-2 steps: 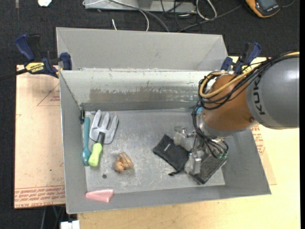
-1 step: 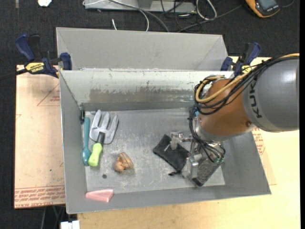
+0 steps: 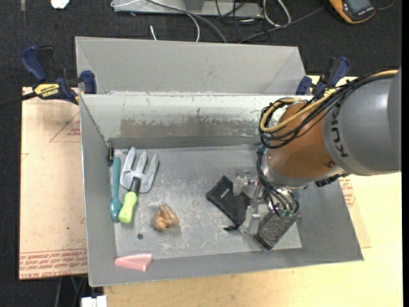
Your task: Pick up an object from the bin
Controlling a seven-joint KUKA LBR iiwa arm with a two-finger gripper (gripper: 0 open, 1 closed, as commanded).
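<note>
My gripper (image 3: 251, 201) is low in the bin's right half, under the orange wrist cover. A flat black angular piece (image 3: 223, 195) lies right against its left side, touching it or nearly so. Just below and to the right of the gripper, a dark grey speckled block (image 3: 275, 230) rests near the bin's front wall.
Along the left wall lie a white slotted tool with a green handle (image 3: 136, 179) and a teal stick (image 3: 115, 185). A small brown lump (image 3: 166, 218) sits left of centre, and a pink wedge (image 3: 133, 260) lies at the front left corner. The arm covers the back part of the right wall.
</note>
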